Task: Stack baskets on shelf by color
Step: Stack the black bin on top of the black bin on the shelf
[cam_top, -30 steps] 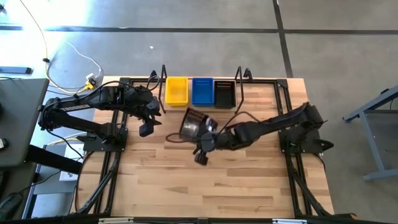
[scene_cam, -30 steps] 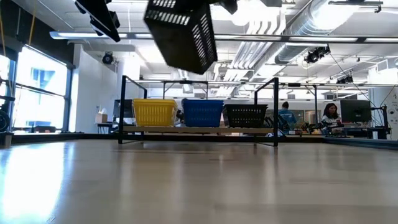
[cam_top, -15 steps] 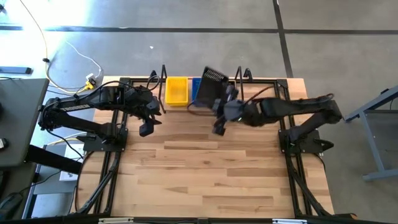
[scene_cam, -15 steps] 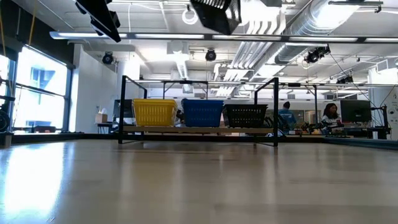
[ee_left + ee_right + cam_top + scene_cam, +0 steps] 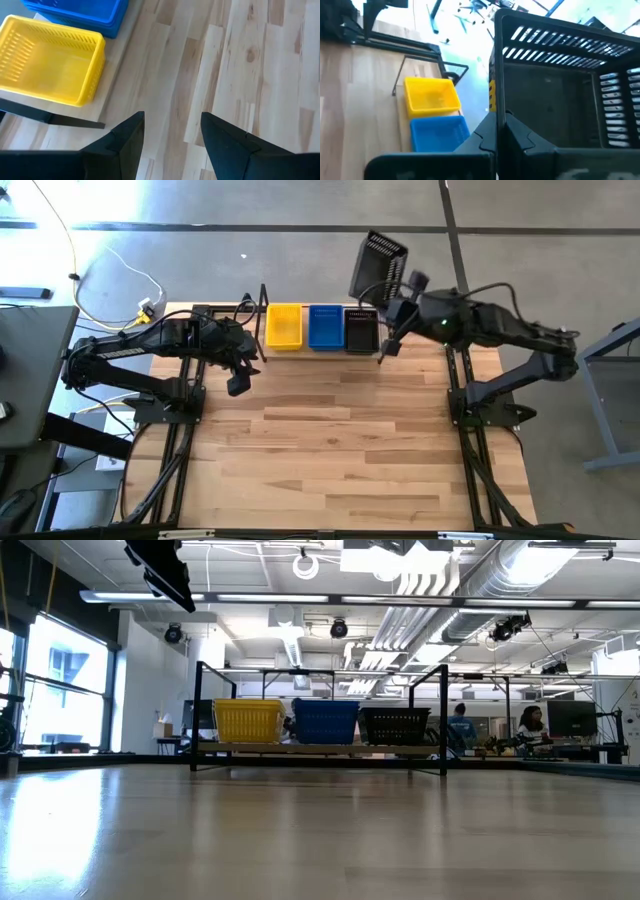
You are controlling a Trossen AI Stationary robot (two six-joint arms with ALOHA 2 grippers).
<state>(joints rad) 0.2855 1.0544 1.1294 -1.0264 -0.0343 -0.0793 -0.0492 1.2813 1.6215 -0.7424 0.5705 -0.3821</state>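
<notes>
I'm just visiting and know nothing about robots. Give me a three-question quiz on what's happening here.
1. Multiple choice: which colour is the basket held in the air? A yellow, B blue, C black.
2. True or false: the left gripper holds a basket.
3. Fill in: from the left arm's side, the shelf holds a yellow stack, a blue stack, and a ___ stack.

Key: 1 C, the right gripper grips the black basket above the shelf. 2 False, it is open and empty. 3 black.

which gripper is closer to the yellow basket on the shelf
Left. The left gripper hangs just beside the yellow basket; the right gripper, holding a black basket, is beyond the shelf's far end.
</notes>
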